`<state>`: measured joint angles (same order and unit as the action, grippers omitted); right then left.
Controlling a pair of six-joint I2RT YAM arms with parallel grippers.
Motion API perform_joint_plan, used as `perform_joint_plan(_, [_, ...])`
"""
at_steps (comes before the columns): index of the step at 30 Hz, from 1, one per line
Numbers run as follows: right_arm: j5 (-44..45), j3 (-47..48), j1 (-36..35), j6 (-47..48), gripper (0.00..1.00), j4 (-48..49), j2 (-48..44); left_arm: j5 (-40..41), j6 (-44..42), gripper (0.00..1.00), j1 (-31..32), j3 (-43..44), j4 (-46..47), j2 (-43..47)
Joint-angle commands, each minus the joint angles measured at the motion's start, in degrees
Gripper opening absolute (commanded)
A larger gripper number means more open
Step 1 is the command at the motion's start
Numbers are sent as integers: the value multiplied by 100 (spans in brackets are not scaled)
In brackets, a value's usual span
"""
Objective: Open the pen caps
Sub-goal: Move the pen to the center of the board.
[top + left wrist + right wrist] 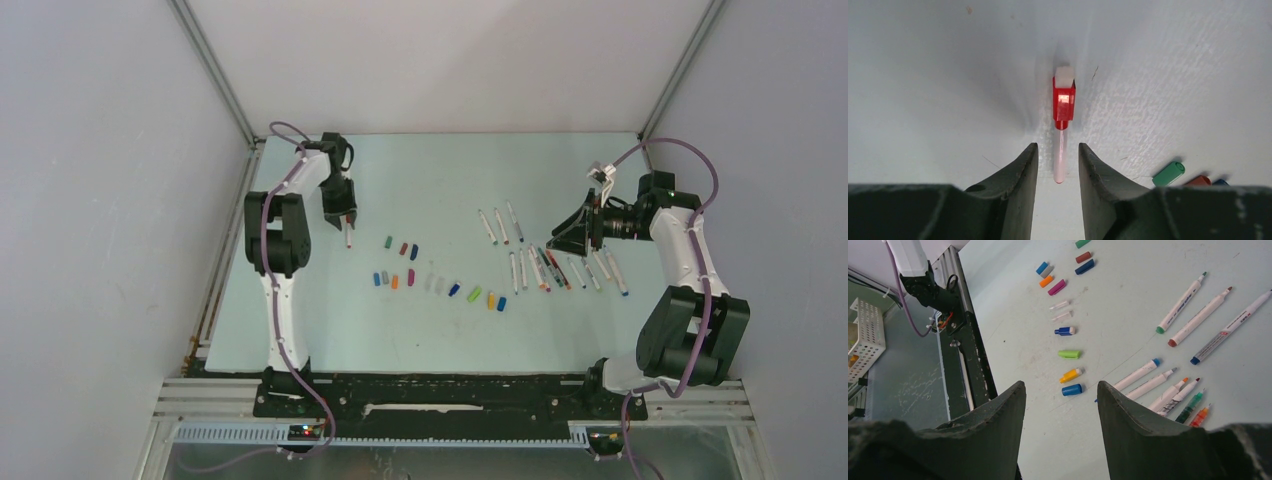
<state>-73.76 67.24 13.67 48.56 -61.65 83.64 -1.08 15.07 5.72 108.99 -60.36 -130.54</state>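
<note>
Left gripper (1058, 165) jaws part-open, loosely straddling the red-capped pen (1063, 125) on the table, right gripper (1060, 405) half-open, empty; next, probably regrasp barrel.

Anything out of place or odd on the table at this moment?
One thing: a red pen lies alone under the left tool, far from the other pens grouped on the right. The pulled-off caps lie scattered mid-table. Nothing looks spilled or broken.
</note>
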Motion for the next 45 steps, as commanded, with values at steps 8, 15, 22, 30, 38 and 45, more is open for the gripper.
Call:
perform_joint_plan(8, [-233,49,57,150,57,-58,-241,91,2,33,62,229,-324,-53])
perform_joint_plan(15, [-240,45,65,163,57,-74,-258,91,-66,24,95,221,-294,-38])
perform_joint_plan(22, [-267,51,83,172,57,-89,-285,35,-122,25,118,205,-351,-34])
perform_joint_plan(30, [-298,43,101,189,57,-102,-297,-94,-95,25,260,-14,-310,45])
perform_joint_plan(38, [-306,43,109,215,57,-128,-311,-166,62,12,351,-606,85,191])
perform_joint_plan(45, [-310,50,109,225,57,-137,-322,-262,152,7,414,-1100,305,511])
